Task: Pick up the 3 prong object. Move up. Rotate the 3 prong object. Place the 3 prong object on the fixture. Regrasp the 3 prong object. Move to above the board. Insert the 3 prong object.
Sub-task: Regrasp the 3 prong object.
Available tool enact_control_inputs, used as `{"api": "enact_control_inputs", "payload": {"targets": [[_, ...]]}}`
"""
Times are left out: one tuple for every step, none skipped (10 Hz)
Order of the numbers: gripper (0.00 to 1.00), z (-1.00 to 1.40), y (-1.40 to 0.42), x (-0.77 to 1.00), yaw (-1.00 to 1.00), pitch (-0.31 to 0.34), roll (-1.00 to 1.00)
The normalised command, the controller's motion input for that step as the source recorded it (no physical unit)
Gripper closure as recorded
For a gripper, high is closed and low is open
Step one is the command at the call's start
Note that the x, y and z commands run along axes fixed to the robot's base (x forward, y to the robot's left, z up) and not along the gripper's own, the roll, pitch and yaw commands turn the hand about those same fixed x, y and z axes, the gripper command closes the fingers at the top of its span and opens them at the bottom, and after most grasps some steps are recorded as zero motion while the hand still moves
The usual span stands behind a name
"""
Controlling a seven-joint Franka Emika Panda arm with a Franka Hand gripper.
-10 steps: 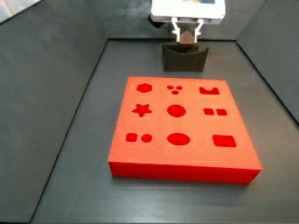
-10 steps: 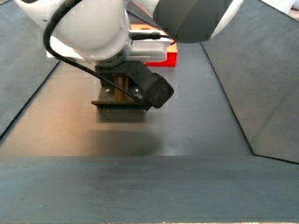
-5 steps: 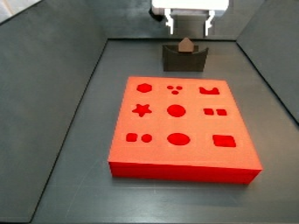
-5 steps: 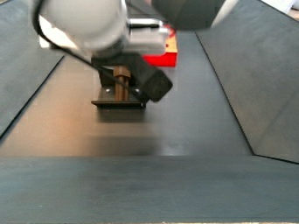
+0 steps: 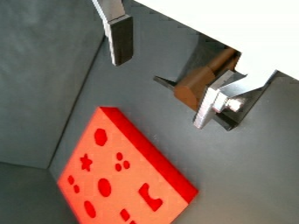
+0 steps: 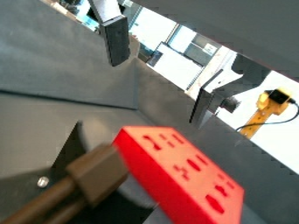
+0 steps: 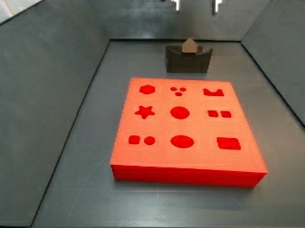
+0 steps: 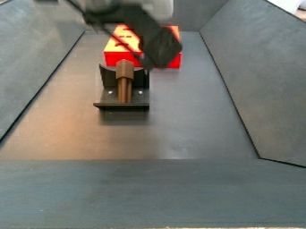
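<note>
The 3 prong object (image 7: 188, 44), a small brown block, rests in the notch of the dark fixture (image 7: 177, 62) at the far end of the floor. In a side view it lies along the fixture (image 8: 122, 108) as a brown bar (image 8: 123, 83). My gripper (image 7: 195, 4) hangs open well above it, only its fingertips showing at the frame edge, nothing between them. Both wrist views show the silver fingers (image 5: 118, 39) (image 6: 114, 42) wide apart around the gripper (image 5: 163, 74), with the brown piece (image 5: 198, 77) (image 6: 82, 175) lower down, apart from them. The red board (image 7: 185, 129) lies mid-floor.
Sloping dark grey walls enclose the floor on the left, right and far side. The board (image 8: 169, 59) lies just beyond the fixture in a side view. The arm's dark body (image 8: 149, 31) hangs over the fixture's far end.
The gripper has let go of the 3 prong object and risen straight up, from around the piece to near the frame top. The piece stays on the fixture.
</note>
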Motion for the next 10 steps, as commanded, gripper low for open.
{"api": "enact_control_inputs", "payload": {"targets": [[0.0, 0.28, 0.01, -0.04, -0.02, 0.052, 0.03], [0.0, 0.46, -0.74, -0.08, 0.03, 0.058, 1.0], [0.0, 0.4, -0.72, -0.06, 0.03, 0.056, 1.0], [0.0, 0.26, -0.55, -0.09, 0.03, 0.046, 1.0], [0.0, 0.16, -0.45, -0.1, 0.03, 0.04, 1.0], [0.0, 0.07, -0.24, -0.08, 0.03, 0.033, 1.0], [0.0, 0.06, -0.13, -0.07, 0.03, 0.033, 1.0], [0.0, 0.02, -0.05, -0.04, 0.03, 0.031, 1.0], [0.0, 0.01, -0.04, -0.03, 0.03, 0.029, 1.0], [0.0, 0.01, -0.02, -0.03, 0.03, 0.025, 1.0]]}}
